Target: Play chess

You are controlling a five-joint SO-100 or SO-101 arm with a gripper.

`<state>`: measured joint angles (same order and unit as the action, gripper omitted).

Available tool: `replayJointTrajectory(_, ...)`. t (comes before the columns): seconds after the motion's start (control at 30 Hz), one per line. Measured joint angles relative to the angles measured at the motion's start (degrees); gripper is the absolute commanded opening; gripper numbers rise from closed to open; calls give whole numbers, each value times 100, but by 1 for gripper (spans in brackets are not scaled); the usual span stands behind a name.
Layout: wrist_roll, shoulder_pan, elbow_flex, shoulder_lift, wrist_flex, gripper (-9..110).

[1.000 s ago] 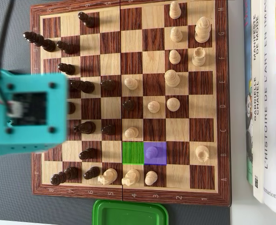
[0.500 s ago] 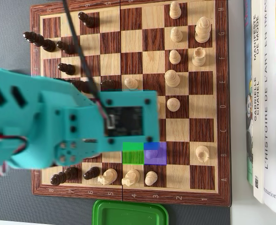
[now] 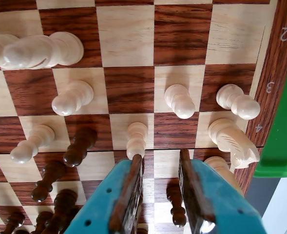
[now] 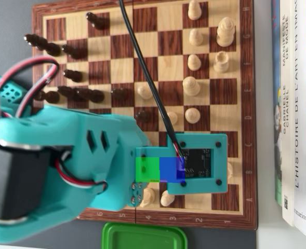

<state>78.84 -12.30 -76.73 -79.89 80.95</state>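
Grey surface (image 4: 17, 36) carries the wooden chessboard (image 4: 249, 104), with books (image 4: 298, 104) at the overhead view's right edge and a green lid (image 4: 142, 236) below. Teal arm (image 4: 64, 155) covers the board's lower left. Hand (image 3: 158, 163) hangs nearly shut, grasping nothing, over the near squares in the wrist view. Target appears to be the light pawn (image 3: 136, 139), standing upright ahead of the right finger, long axis vertical, head leaning toward the camera. Overhead, arm hides it. Risk, as judged: dark pawn (image 3: 78, 146) and light knight (image 3: 233, 141) stand near; a descent off-centre could topple either, or tip the pawn itself
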Motion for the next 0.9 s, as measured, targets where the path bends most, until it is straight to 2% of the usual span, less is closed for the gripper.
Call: replayJointTrajectory(0.9, -237, -246, 563, 765, 0, 12)
